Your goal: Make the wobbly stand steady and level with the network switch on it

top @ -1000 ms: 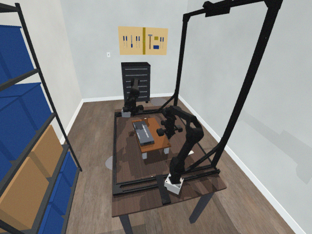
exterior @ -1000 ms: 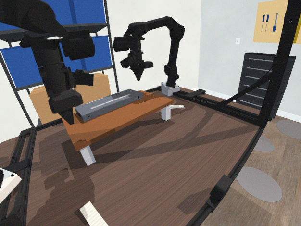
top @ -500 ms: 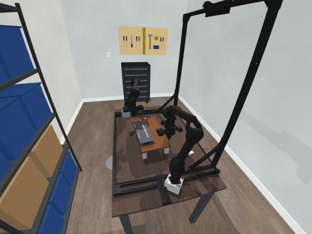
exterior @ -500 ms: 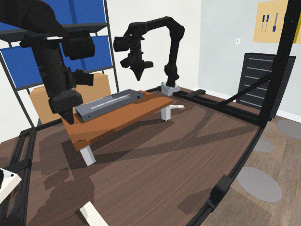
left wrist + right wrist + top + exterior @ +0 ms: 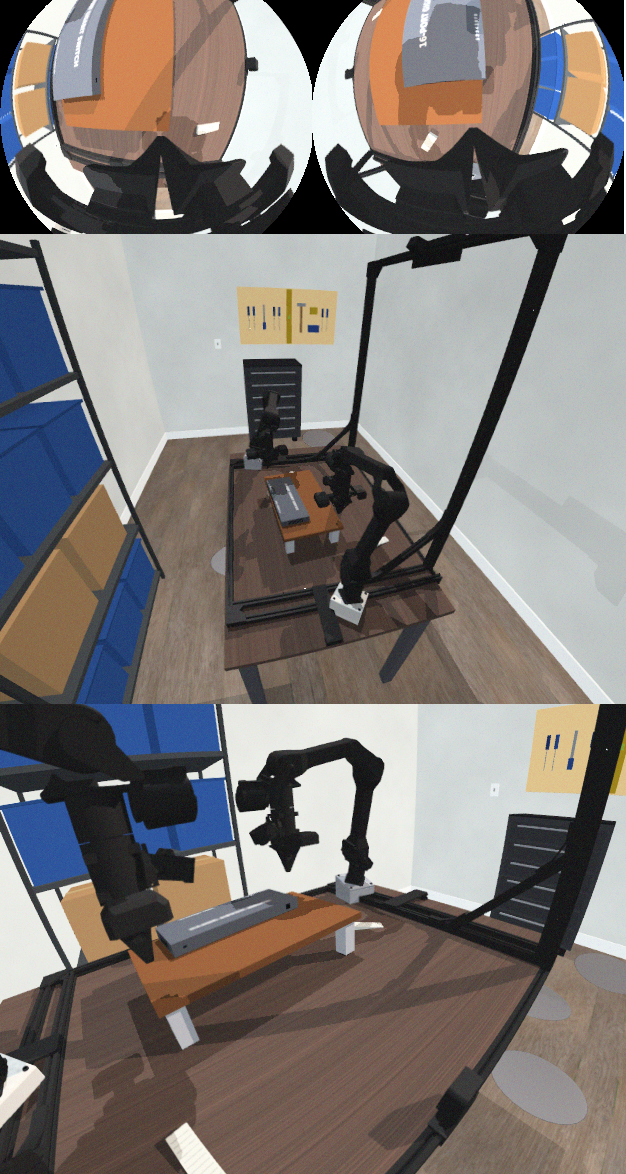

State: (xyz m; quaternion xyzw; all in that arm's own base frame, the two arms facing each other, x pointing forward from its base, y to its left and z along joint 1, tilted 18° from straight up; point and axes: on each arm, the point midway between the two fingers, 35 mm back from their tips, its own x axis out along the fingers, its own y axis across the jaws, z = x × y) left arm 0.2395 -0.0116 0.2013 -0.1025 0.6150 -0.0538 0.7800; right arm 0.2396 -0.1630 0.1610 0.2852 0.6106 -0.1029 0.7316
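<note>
A workshop, judging by the pegboard of hand tools [image 5: 278, 332] [image 5: 537, 769], drawer cabinet [image 5: 273, 363] [image 5: 551, 836] and shelving stacked with bins.
</note>
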